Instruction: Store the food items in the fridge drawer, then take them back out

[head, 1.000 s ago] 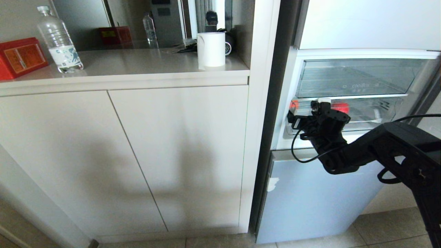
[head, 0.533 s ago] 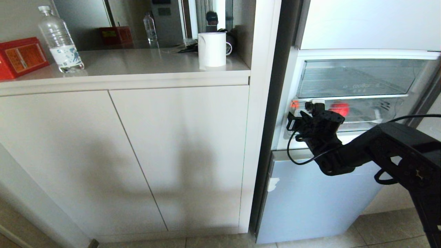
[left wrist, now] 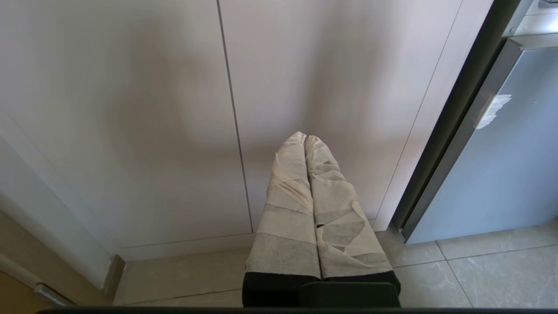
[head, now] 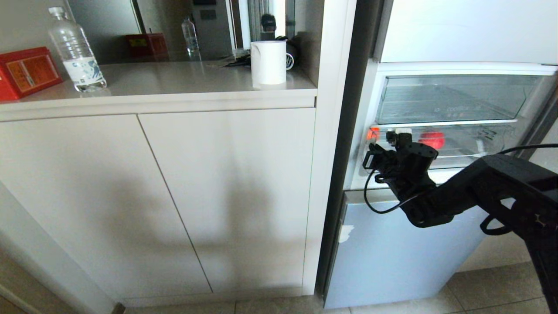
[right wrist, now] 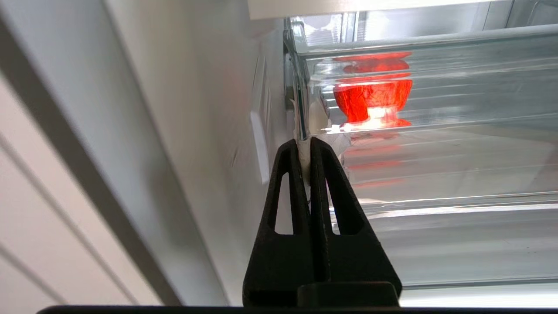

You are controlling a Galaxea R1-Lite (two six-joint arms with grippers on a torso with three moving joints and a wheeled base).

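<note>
Scanning left to right, you see one red box (head: 27, 72) and one water bottle (head: 76, 52), neither label readable, then one white mug (head: 268, 62). Your left gripper (left wrist: 305, 141) hangs pressed together before the cabinet doors (head: 174, 192). Your right gripper (right wrist: 305, 150) pinches the left front corner of the fridge drawer (right wrist: 436, 174). Two red food items (head: 431, 139) lie inside, just beyond those jaws.

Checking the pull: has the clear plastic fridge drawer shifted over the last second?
Cannot tell: the clear plastic fridge drawer sits about where it was against the pale blue door panel.
</note>
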